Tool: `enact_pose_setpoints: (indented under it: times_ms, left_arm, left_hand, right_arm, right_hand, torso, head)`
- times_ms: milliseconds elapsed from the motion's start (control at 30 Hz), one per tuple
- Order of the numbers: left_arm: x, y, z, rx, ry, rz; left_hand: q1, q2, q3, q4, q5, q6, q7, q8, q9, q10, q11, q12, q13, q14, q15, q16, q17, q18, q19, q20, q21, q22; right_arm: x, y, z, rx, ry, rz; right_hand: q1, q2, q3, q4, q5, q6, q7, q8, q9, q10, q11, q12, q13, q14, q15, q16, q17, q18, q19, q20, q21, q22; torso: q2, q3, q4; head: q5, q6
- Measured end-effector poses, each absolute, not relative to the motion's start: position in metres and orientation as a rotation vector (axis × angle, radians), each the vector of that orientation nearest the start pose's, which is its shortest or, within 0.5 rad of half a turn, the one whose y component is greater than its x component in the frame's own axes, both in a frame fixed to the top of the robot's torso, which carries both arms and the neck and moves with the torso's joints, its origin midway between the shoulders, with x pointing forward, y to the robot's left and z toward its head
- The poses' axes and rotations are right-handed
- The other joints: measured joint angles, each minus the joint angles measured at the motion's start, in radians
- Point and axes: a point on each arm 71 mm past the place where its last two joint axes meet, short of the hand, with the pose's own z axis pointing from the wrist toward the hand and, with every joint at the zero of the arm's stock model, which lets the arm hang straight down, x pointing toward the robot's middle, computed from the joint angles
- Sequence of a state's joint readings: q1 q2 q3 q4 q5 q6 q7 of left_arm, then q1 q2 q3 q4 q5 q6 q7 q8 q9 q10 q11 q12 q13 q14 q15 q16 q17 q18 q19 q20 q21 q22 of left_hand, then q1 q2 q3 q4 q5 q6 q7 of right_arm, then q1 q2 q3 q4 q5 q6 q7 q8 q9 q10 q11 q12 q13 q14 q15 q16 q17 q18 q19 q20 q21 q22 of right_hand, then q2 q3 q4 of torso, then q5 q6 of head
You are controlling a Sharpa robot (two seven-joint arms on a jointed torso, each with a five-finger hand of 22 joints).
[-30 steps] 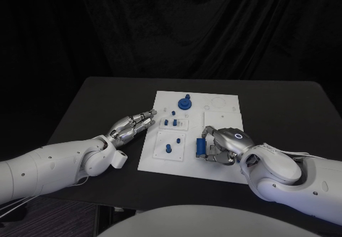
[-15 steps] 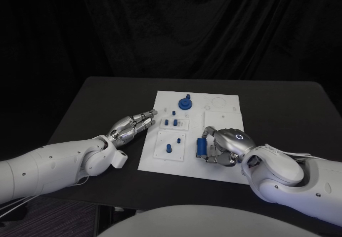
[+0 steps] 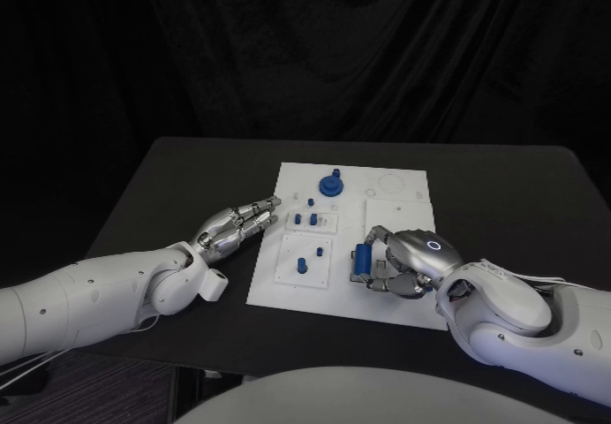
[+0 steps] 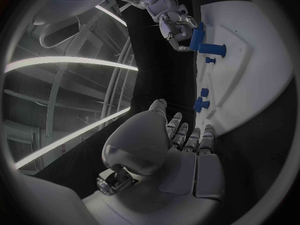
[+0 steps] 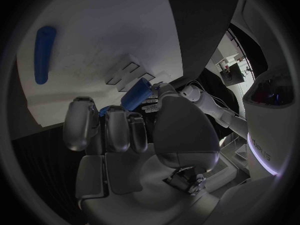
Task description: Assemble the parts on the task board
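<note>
blue part (image 3: 360,260) | lower end hidden by right hand (image 3: 405,259) fingers

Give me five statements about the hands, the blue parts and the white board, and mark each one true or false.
1. The right robot hand holds a blue part. True.
2. The left robot hand grips a blue part. False: it holds nothing, fingers stretched out beside the task board.
3. A round blue part stands near the board's far edge. True.
4. The task board lies on a white table. False: the table is black.
5. The right robot hand is over the board's far end. False: it is at the board's near right part.
</note>
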State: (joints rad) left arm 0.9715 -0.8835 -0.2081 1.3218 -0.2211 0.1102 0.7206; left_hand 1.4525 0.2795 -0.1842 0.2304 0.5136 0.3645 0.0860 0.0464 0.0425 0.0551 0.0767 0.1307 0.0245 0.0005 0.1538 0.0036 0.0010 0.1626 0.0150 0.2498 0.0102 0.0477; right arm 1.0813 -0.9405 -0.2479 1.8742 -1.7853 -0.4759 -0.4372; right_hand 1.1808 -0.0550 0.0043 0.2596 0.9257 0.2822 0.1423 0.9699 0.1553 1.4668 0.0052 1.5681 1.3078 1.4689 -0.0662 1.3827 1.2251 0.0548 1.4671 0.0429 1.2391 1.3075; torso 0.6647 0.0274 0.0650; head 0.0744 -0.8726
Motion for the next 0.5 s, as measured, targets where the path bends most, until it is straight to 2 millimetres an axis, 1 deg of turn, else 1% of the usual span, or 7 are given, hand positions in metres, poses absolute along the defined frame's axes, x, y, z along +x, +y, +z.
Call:
enact_pose_setpoints:
  times_ms: [167,200,267,400,433,500]
  left_arm:
    - [0.4184,0.2708,-0.3269,-0.949,1.642,-1.731]
    - [0.4184,0.2708,-0.3269,-0.949,1.642,-1.731]
    - [0.4184,0.2708,-0.3269,-0.949,1.642,-1.732]
    - [0.4184,0.2708,-0.3268,-0.949,1.642,-1.732]
    - [0.4184,0.2708,-0.3268,-0.949,1.642,-1.732]
    - [0.4184,0.2708,-0.3269,-0.949,1.641,-1.732]
  left_hand:
    - [0.0,0.0,0.0,0.0,0.0,0.0,0.0,0.0,0.0,0.0,0.0,0.0,0.0,0.0,0.0,0.0,0.0,0.0,0.001,-0.001,0.0,0.0]
    - [0.0,0.0,0.0,0.0,0.0,0.0,0.0,0.0,0.0,0.0,0.0,0.0,0.0,0.0,0.0,0.0,0.0,0.0,0.0,0.0,0.0,0.0]
    - [0.0,0.0,0.0,0.0,0.0,0.0,0.0,0.0,0.0,0.0,0.0,0.0,0.0,0.0,0.0,0.0,0.0,0.0,0.0,0.001,0.0,0.0]
    - [0.0,0.0,0.0,0.0,0.0,0.0,0.0,0.0,0.0,0.0,0.0,0.0,0.0,0.0,0.0,0.0,0.0,0.0,0.0,0.005,0.0,0.0]
    - [0.0,0.0,0.0,0.0,0.0,0.0,0.0,0.0,0.0,0.0,0.0,0.0,0.0,0.0,0.0,0.0,0.0,0.0,0.0,0.005,0.0,0.0]
    - [0.0,0.0,0.0,0.0,0.0,0.0,0.0,0.0,0.0,0.0,0.0,0.0,0.0,0.0,0.0,0.0,0.0,0.0,0.0,0.005,0.0,0.0]
  right_arm:
    - [0.3547,-0.1645,-0.2574,-0.273,1.735,0.568]
    - [0.3545,-0.1645,-0.2574,-0.274,1.736,0.567]
    - [0.3541,-0.1645,-0.2575,-0.277,1.74,0.566]
    - [0.3535,-0.1639,-0.258,-0.285,1.749,0.563]
    - [0.3534,-0.1638,-0.2581,-0.287,1.752,0.563]
    - [0.3532,-0.1633,-0.2585,-0.292,1.757,0.561]
  right_hand:
    - [-0.005,-0.005,0.006,0.001,0.0,0.0,0.0,-0.004,0.0,0.0,0.0,0.0,0.0,0.0,0.0,0.0,0.0,0.0,0.0,0.0,-0.004,0.0]
    - [-0.005,-0.005,0.014,0.003,0.0,0.0,0.0,-0.006,0.0,0.0,0.0,0.0,0.0,0.0,0.0,0.0,0.0,0.0,0.0,0.0,-0.004,0.0]
    - [-0.012,-0.012,0.041,0.025,-0.001,0.0,0.0,-0.016,0.0,0.0,0.0,0.0,0.0,0.0,0.0,0.0,0.0,0.0,0.0,0.0,-0.004,0.0]
    - [-0.011,-0.013,0.051,0.025,-0.014,0.0,0.0,-0.025,-0.005,0.0,0.0,0.0,0.0,0.0,0.0,0.0,0.0,0.0,0.0,0.0,-0.004,0.0]
    - [-0.012,-0.014,0.053,0.026,-0.014,0.0,0.0,-0.026,-0.005,0.0,0.0,0.0,0.0,0.0,0.0,0.0,0.0,0.0,0.0,0.0,-0.004,0.0]
    - [-0.003,-0.025,0.055,0.027,-0.018,0.0,0.0,-0.031,-0.008,0.0,0.0,0.0,0.0,0.0,0.0,0.0,0.002,0.0,0.0,0.0,-0.004,0.0]
  torso:
    - [0.0,0.0,0.0]
    - [0.0,0.0,0.0]
    - [0.0,0.0,0.0]
    - [0.0,0.0,0.0001]
    - [0.0,0.0,0.0001]
    - [0.0,0.0,0.0001]
  head:
    - [0.001,0.0]
    - [0.001,0.0]
    - [0.001,0.0]
    - [0.001,0.0]
    - [0.001,0.0]
    - [0.001,0.0]
